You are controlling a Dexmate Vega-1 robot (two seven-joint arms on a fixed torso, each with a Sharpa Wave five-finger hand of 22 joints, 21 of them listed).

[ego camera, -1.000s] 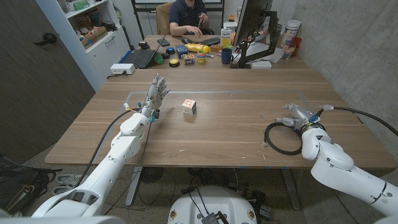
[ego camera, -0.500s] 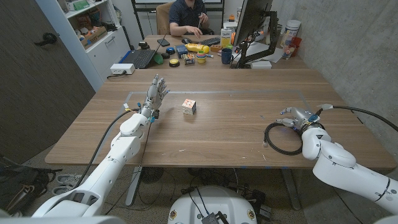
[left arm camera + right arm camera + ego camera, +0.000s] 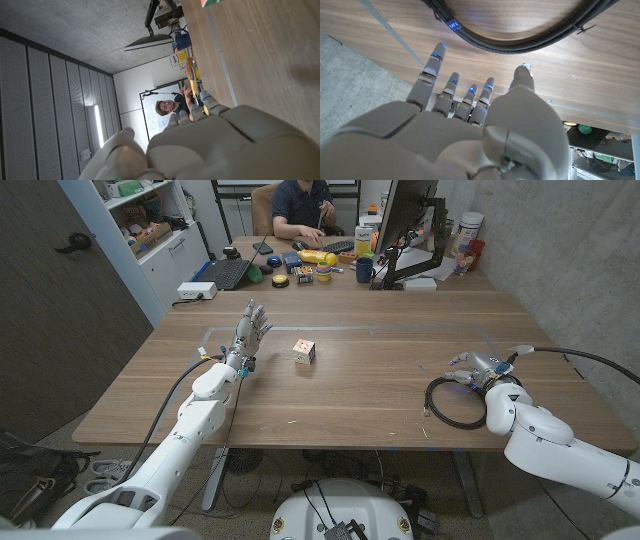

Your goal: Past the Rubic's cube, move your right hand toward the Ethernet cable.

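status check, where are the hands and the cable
Right hand open, at the coiled Ethernet cable. Left hand open, raised, left of Rubik's cube. Nothing in the way.

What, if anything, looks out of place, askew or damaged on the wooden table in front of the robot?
Nothing stands out. The Rubik's cube sits intact mid-table, the Ethernet cable lies neatly coiled by the right hand, and the left hand holds nothing.

Rubik's cube: small, mostly white faces with coloured squares — set upright near the table's middle.
Ethernet cable: black, coiled in a loop — laid flat toward the table's right front corner.
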